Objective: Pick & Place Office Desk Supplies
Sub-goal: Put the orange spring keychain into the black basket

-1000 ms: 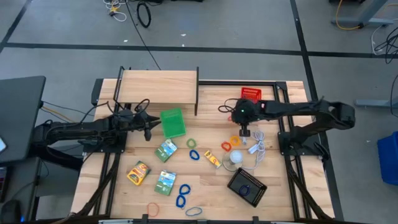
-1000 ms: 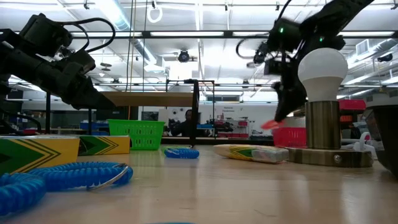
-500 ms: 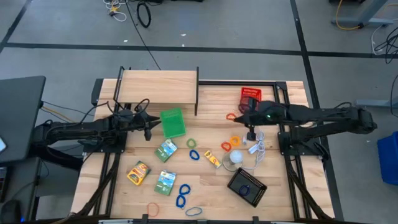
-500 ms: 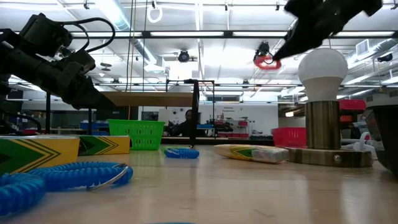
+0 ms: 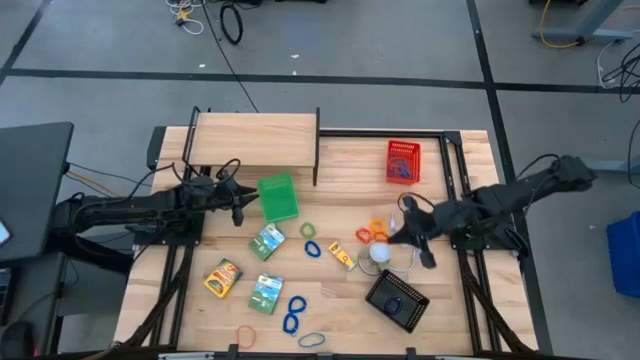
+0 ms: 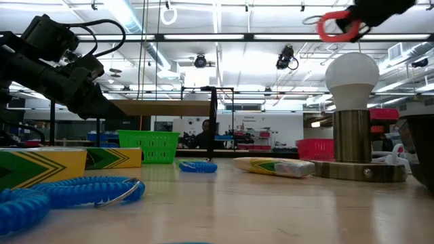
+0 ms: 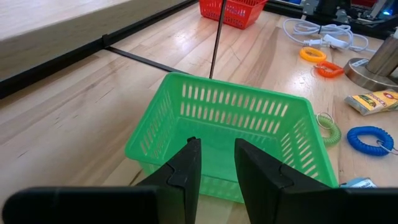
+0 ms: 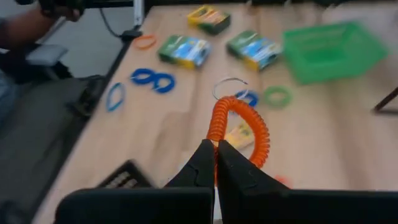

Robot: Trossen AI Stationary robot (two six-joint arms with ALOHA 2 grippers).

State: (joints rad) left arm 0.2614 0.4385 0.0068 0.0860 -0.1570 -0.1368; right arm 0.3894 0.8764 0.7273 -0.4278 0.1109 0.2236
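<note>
While the right gripper [image 8: 215, 155] hangs raised over the right side of the wooden surface [image 5: 340, 170], its jaws are pressed together on an orange coiled loop [image 8: 244, 127], which stands up from the tips; the low view shows the same loop [image 6: 333, 26] high above the white ball-shaped lamp [image 6: 350, 72]. Ahead of these jaws on the surface: a green loop [image 8: 276, 96], a blue loop [image 8: 247, 98], a yellow printed packet [image 8: 238, 134], two green printed packets [image 8: 185, 49], a yellow-green packet [image 8: 209, 17], a doubled blue loop [image 8: 153, 78], a single blue loop [image 8: 114, 97] and an orange loop [image 8: 145, 41]. Below and close to them: a black mesh basket [image 5: 397, 299]. Well behind them: a red mesh basket [image 5: 402, 161]. Left gripper [image 7: 214, 155]: low over the left side, jaws narrowly parted and holding nothing, the near wall of a green mesh basket [image 7: 230, 134] directly in front of the tips. Beyond that basket from the left jaws: further orange loops [image 7: 312, 55] and white cord [image 7: 323, 34].
</note>
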